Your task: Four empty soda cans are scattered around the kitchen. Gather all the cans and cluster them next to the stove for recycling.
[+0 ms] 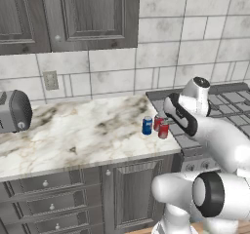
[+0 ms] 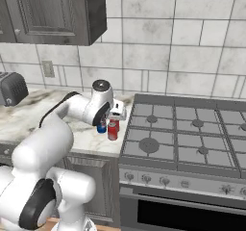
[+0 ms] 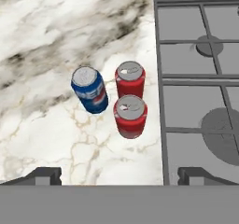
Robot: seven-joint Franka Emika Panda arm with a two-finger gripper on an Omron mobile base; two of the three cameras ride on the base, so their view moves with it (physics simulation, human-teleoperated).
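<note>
With the jaws spread wide and holding nothing above three cans, any low sideways swing could topple the blue can (image 3: 90, 89) or near red can (image 3: 130, 116) beside the stove (image 3: 200, 78).

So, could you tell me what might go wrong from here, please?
1. The three cans, blue and two red, stand close together; the open claw above them could topple one if it dips or swings.
2. They sit near the stove edge; a knocked can might roll onto the grates.
3. Three cans are clustered here; the task needs four.
</note>
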